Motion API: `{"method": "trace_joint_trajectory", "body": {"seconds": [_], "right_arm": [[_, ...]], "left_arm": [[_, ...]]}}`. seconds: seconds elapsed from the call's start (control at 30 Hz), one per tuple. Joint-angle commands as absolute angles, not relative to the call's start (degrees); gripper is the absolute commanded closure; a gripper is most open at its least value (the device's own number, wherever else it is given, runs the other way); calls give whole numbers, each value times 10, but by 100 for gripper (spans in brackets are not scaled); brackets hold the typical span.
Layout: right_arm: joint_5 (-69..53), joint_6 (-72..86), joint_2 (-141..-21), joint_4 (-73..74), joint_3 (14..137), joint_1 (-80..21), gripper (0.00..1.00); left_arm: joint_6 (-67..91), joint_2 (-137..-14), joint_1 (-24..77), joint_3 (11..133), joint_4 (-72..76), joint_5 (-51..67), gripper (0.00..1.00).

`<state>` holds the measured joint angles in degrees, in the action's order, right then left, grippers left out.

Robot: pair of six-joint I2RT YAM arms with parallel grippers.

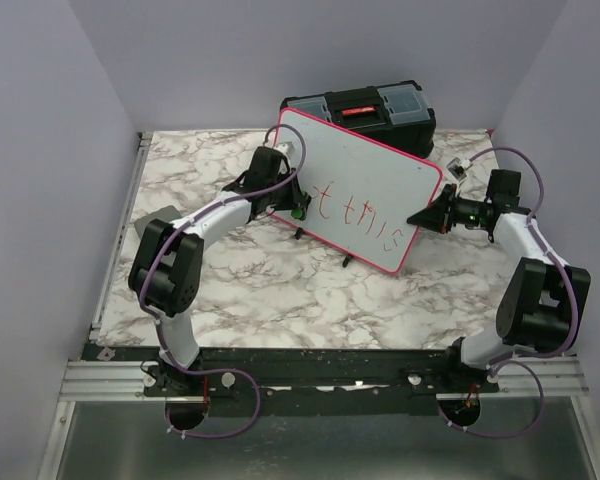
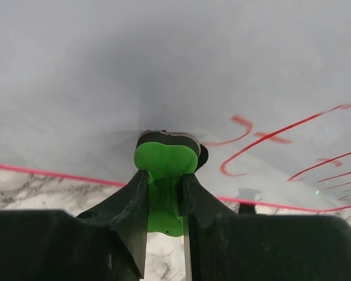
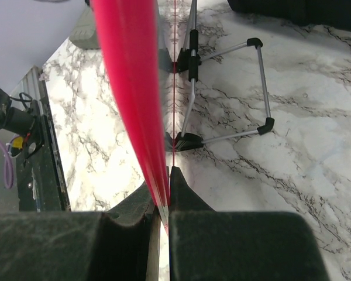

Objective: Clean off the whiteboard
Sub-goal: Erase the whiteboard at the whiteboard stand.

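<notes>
The whiteboard (image 1: 375,175) is showing a white face inside a pink-red rim, with red handwriting (image 1: 365,215) running across it. The table (image 1: 270,290) is showing white marble streaked with grey and black veins. The toolbox (image 1: 370,105) is showing black with a red latch. The eraser (image 2: 165,161) is glowing bright green against a dark pad. The left gripper (image 2: 164,177) and right gripper (image 3: 164,187) are showing matte black. Both arms (image 1: 212,217) are wearing white shells with black joints, and purple cables (image 1: 536,170) are looping along them. The stand legs (image 3: 263,82) are showing silver with black tips. The walls (image 1: 60,100) are showing pale lavender-grey.
</notes>
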<state>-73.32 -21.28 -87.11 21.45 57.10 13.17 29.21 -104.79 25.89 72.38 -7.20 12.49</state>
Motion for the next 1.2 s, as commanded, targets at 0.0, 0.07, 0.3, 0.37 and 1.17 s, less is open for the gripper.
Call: {"method": "trace_joint_trajectory", "body": {"seconds": [0.0,0.07,0.3,0.37,1.17], "right_arm": [[-763,-228,-875,238,591,132,99],[-763,-233,-876,243,593,132,99],[-766,-254,-887,265,600,132,99],[-766,-256,-887,267,601,132,99],[-769,-269,-878,279,605,132,99]], "left_arm": [[277,-1051,259,806,-88,133,100],[280,-1055,263,803,-84,137,100],[296,-1041,276,714,-30,141,100],[296,-1034,275,698,-25,139,100],[284,-1057,291,818,-91,140,100]]}}
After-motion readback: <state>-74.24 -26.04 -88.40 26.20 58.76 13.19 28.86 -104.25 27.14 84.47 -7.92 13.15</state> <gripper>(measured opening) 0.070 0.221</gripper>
